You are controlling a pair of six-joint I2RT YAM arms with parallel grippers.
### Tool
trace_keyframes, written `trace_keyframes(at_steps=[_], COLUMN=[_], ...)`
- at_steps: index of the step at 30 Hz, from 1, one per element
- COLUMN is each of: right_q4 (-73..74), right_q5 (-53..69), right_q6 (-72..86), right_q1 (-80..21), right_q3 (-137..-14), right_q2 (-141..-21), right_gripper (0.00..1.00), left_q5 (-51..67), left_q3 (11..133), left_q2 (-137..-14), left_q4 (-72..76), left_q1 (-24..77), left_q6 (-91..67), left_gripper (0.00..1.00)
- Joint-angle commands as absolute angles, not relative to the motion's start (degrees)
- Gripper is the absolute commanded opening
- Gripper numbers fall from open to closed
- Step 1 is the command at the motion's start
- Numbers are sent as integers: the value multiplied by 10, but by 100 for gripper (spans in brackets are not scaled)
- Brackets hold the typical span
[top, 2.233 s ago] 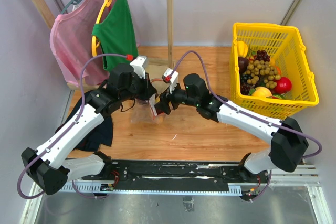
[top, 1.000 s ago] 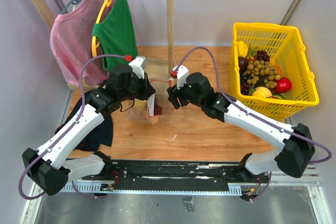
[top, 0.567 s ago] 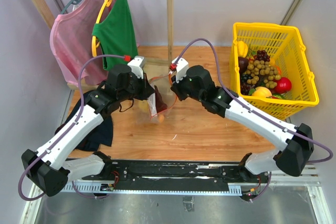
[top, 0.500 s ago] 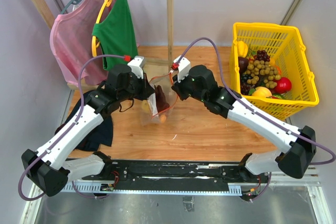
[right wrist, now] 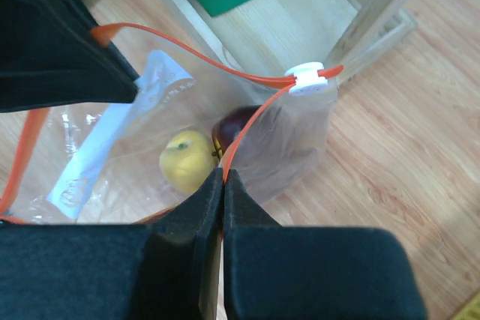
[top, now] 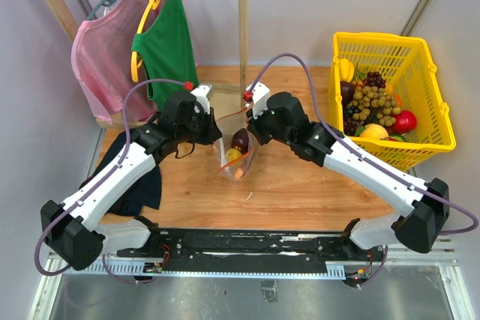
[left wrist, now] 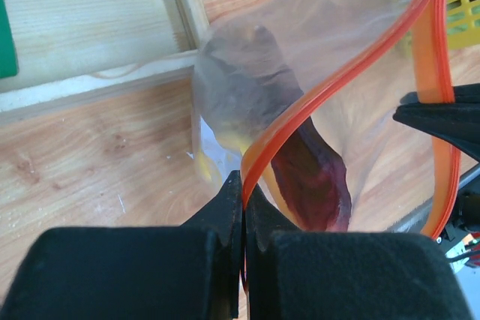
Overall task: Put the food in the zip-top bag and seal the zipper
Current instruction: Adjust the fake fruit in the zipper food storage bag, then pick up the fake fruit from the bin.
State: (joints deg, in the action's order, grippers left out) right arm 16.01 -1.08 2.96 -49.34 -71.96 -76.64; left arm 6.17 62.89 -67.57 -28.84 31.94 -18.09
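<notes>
The clear zip-top bag [top: 245,160] hangs over the wooden table between both grippers, mouth up. My left gripper [left wrist: 244,185] is shut on the orange-red zipper [left wrist: 330,80] at one side of the mouth. My right gripper [right wrist: 223,177] is shut on the opposite strip of the zipper [right wrist: 180,54], near the white slider [right wrist: 309,80]. Inside the bag lie food pieces: a yellow round fruit [right wrist: 186,160] and a dark purple one [right wrist: 236,127]. The bag's white label [right wrist: 94,159] shows through the plastic. From above, the left gripper [top: 215,136] and right gripper [top: 253,136] flank the bag.
A yellow basket [top: 431,121] at the right holds more toy fruit, among them a cluster of tan balls [top: 373,101]. A wooden rack [top: 242,31] with a pink top [top: 105,58] and a green top [top: 166,46] stands behind. A dark cloth [top: 141,185] lies at the left.
My right gripper has closed on the zipper strip. The bag has shifted right and now hangs spread between the two grippers, with its fruit showing.
</notes>
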Motion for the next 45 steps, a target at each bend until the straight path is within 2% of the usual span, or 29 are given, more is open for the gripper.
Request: trace_keyframes(at_steps=[1, 5, 12, 14, 19, 25, 31, 37, 45], right_q4=[191, 202, 205, 215, 266, 363, 478, 567, 597], right_q5=[-61, -91, -66, -61, -31, -67, -146, -189, -208], right_q6=[29, 27, 20, 20, 11, -2, 13, 40, 51], right_q1=[-491, -491, -490, -490, -487, -458, -390, -291, -126], right_q3=[-740, -738, -736, -739, -764, -810, -879, -917, -899], right_q2=[-777, -767, -753, -755, -754, -736, -726, -723, -728], right_gripper=[1, 1, 4, 9, 30, 44, 55, 60, 65], left_q5=[72, 73, 78, 81, 83, 81, 94, 89, 91], left_q3=[639, 631, 624, 622, 620, 616, 613, 609, 605], left_q2=[-672, -647, -630, -630, -634, -632, -630, -623, -615], left_q4=[-295, -279, -272, -271, -271, -272, -269, -266, -263], left_q1=[312, 312, 312, 311, 311, 308, 305, 304, 304], left_q6=[-180, -178, -174, -175, -176, -175, -177, -176, -177], left_gripper=[0, 0, 0, 0, 0, 0, 0, 0, 0])
